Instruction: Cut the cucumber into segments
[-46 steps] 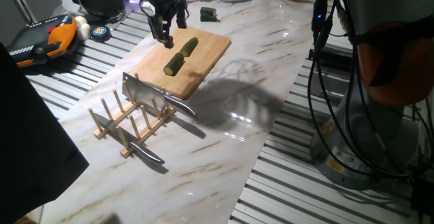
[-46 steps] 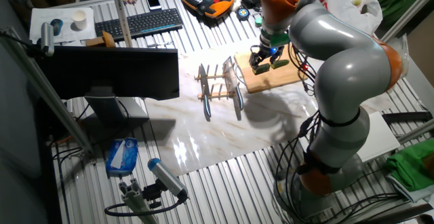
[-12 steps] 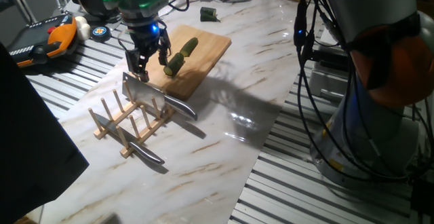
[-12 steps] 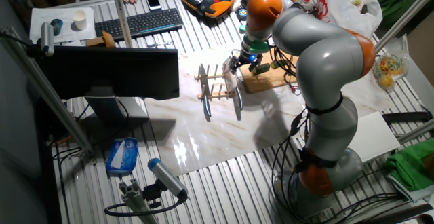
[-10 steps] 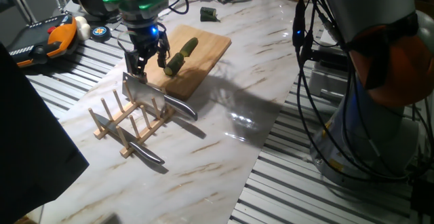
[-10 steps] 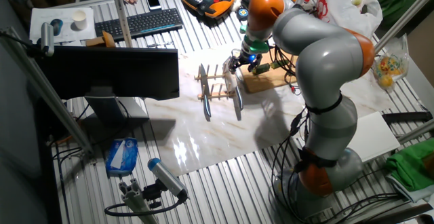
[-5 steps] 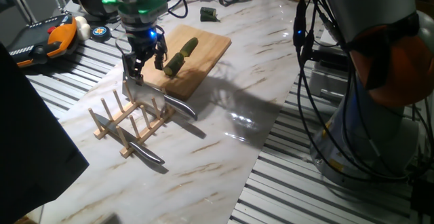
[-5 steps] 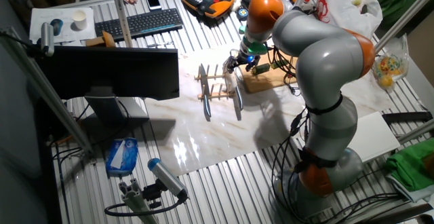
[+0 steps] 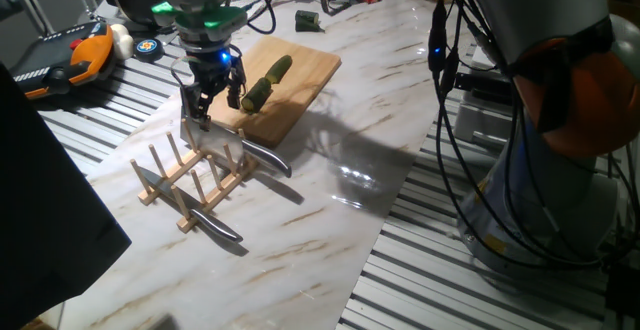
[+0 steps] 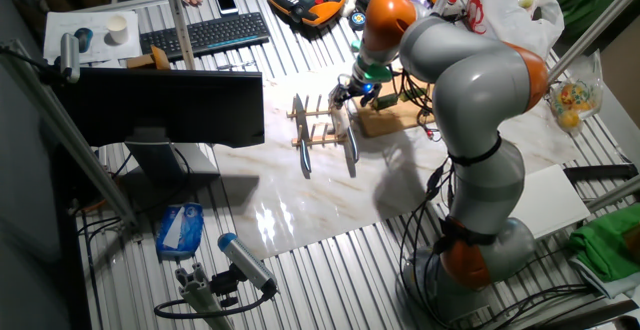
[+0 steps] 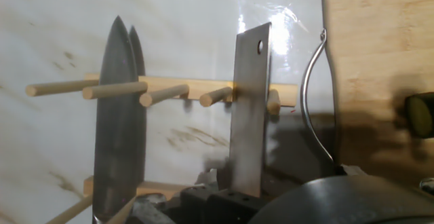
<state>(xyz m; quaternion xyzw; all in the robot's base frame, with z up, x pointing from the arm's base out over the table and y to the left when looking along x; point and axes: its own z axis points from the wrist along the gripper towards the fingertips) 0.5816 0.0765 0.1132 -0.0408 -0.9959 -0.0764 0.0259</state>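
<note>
Veined marble table (image 9: pixel 330 170), wooden-peg rack (image 9: pixel 190 185), rectangular steel cleaver (image 11: pixel 249 108).

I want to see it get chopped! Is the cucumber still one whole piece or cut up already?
Cut up already. The cucumber lies on the wooden board in two pieces. The gripper is at the cleaver.

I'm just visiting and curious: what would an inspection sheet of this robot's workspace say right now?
Surface: marble-patterned table, wooden board on it.
Job's things: cucumber lying on the board, apparently already in two pieces.
Clutter: wooden rack holding a cleaver and knife; green stub beyond the board.
Grippers: gripper low over the cleaver; fingers apart.
Cables: black cables hanging by the arm.
Surroundings: keyboard, monitor.
</note>
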